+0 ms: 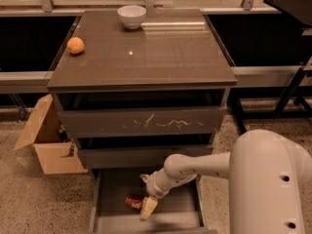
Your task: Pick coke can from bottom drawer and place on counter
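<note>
The coke can (133,202) lies on its side on the floor of the open bottom drawer (170,212), left of the middle. My gripper (148,207) reaches down into that drawer from the right and sits right beside the can's right end, touching or nearly touching it. The arm (195,167) crosses over the drawer's right half and hides part of its floor. The counter (146,52) is the glossy grey-brown top of the cabinet, above.
A white bowl (131,16) stands at the counter's back edge and an orange (75,45) near its left edge. The scratched top drawer (141,123) sits above the plain middle one. An open cardboard box (46,140) stands on the floor, left.
</note>
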`<state>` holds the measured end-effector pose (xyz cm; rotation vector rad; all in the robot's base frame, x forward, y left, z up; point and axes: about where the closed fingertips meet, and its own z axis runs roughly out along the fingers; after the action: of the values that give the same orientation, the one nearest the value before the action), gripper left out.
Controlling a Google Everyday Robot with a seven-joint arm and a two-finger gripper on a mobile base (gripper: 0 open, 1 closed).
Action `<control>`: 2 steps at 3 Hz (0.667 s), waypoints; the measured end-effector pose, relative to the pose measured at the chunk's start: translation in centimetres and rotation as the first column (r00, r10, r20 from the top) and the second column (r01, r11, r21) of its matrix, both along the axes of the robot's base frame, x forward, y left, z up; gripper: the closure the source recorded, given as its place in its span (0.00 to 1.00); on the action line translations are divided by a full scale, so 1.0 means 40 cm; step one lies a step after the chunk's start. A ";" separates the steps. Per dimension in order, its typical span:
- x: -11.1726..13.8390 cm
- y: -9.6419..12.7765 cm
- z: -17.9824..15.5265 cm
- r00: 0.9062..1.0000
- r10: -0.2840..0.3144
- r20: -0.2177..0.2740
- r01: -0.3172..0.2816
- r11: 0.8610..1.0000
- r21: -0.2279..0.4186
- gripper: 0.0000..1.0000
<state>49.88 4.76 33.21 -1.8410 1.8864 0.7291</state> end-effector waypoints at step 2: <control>0.054 0.075 -0.137 0.999 0.001 0.033 -0.003 0.999 0.043 0.00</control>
<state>52.05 7.76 27.75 -1.8178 1.8341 0.7298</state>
